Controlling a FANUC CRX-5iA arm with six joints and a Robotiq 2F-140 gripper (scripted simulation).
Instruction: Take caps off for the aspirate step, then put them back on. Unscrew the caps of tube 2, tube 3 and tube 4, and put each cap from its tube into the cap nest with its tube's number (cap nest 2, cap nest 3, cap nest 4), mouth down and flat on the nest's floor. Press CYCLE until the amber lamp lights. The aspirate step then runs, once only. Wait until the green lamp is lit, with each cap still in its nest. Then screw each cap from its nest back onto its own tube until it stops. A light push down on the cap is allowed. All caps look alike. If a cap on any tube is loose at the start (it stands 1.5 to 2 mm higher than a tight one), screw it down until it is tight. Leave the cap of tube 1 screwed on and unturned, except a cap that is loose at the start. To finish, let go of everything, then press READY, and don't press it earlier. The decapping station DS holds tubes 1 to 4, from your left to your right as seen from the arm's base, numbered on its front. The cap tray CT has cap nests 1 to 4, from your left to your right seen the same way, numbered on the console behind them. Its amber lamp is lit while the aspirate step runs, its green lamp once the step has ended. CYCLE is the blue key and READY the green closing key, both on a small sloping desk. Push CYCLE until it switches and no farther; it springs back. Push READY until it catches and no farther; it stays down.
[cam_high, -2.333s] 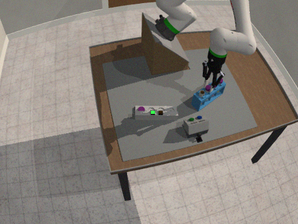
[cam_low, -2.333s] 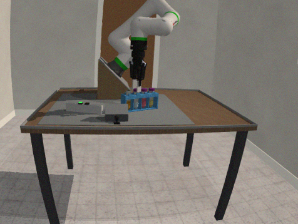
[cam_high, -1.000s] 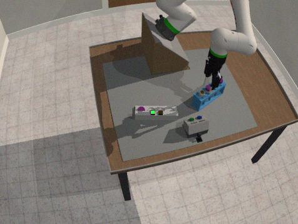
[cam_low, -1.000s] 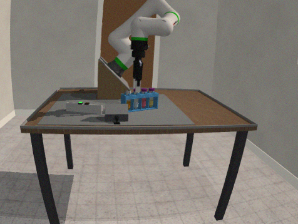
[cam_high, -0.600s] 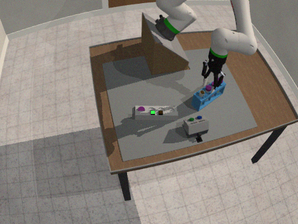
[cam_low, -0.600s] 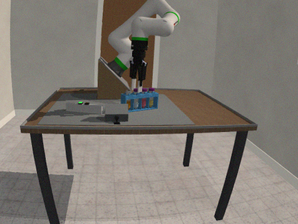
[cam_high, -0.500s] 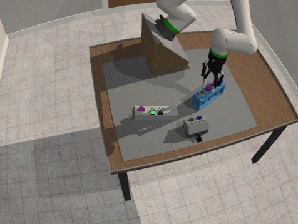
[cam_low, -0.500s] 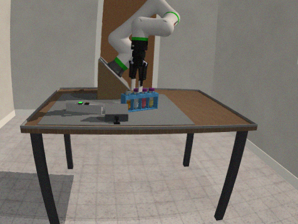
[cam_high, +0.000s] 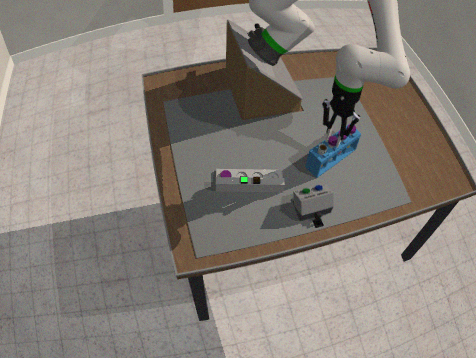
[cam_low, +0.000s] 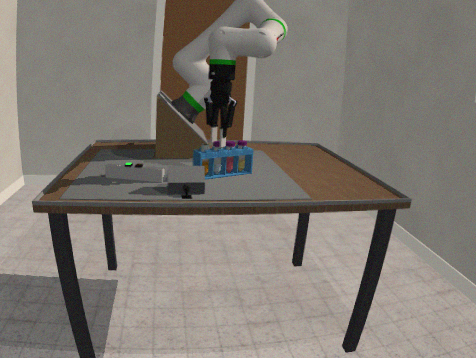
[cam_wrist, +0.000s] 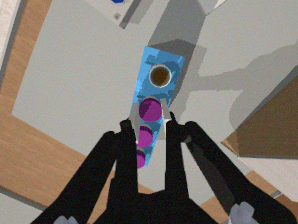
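Take the decapping station (cam_high: 320, 165) as your reference. The gripper (cam_wrist: 150, 116) hangs straight above it, its fingers pinching the purple cap of tube 3 (cam_wrist: 150, 108), the capped tube next to the open one.

Status of the station:
- Tube 4 (cam_wrist: 160, 76), at the end of the station nearest the sloping desk (cam_high: 312, 201), stands open.
- The other three tubes all carry purple caps.

Status of the cap tray (cam_high: 274, 176), which lies well apart from the station on the side away from the arm's base:
- One purple cap (cam_high: 225, 173) sits at the tray end farthest from the station, judged to be cap nest 4.
- The green lamp (cam_high: 244, 179) is lit, so you may take the aspirate step as ended.

Judged progress: recapping is under way. Tube 2 appears capped, and tube 3 is probably being screwed down; you cannot read its tightness from these views.

Remaining:
1. Seat the cap of tube 3 until it stops.
2. Fetch the last cap from its nest and screw it onto tube 4.
3. Release everything, then press READY (cam_high: 305, 190) on the desk.
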